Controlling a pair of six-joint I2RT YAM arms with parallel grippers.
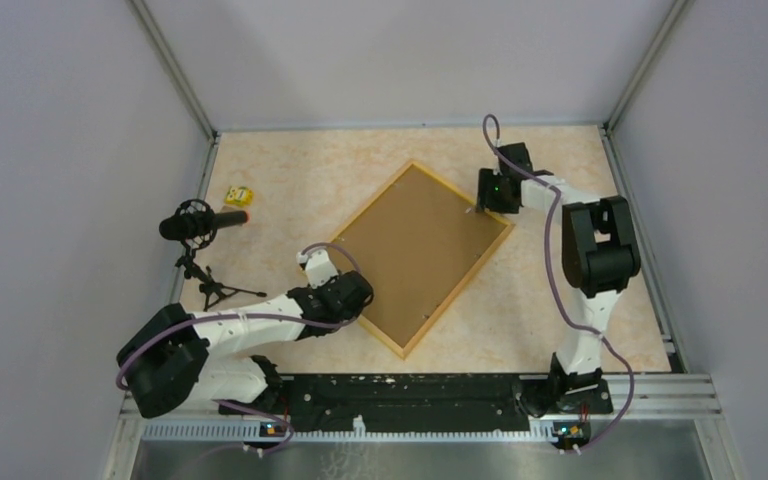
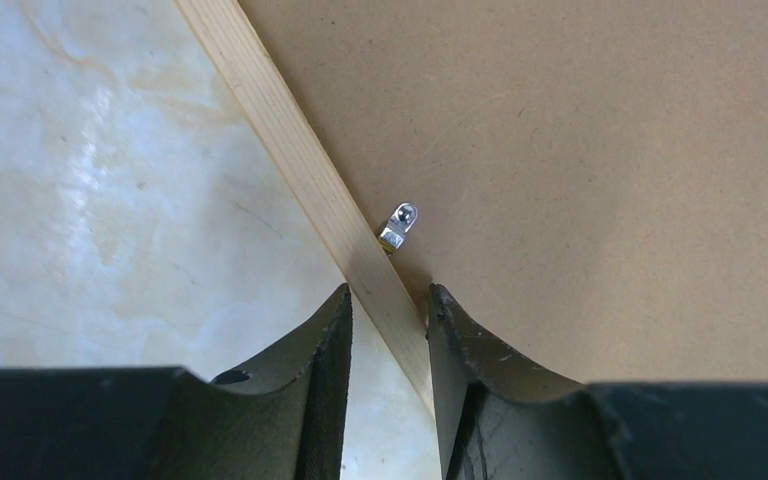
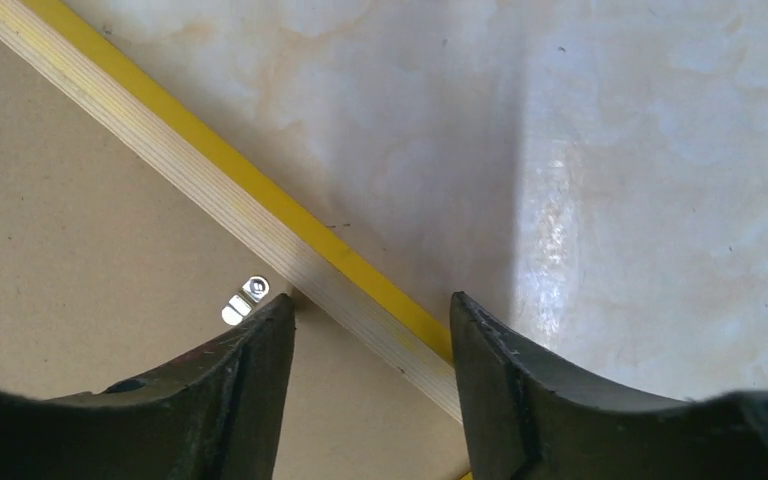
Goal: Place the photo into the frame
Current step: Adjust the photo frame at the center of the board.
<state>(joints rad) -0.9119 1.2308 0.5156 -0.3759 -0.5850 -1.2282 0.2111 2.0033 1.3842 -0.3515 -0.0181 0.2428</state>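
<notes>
The frame (image 1: 457, 291) lies face down and diagonal on the marble table. Its narrow yellow-orange border surrounds the brown backing board (image 1: 420, 250). The photo is hidden. My left gripper (image 1: 360, 300) is at the frame's near-left edge. In the left wrist view it (image 2: 390, 300) is open a little and straddles the wooden rail (image 2: 290, 140), just below a metal clip (image 2: 398, 225). My right gripper (image 1: 482, 205) is at the far-right edge. In the right wrist view it (image 3: 372, 305) is open wide across the rail (image 3: 190, 170), beside another clip (image 3: 243, 298).
A black microphone on a small tripod (image 1: 200, 222) stands at the left side of the table. A small yellow object (image 1: 238, 195) lies behind it. Grey walls close in the table on three sides.
</notes>
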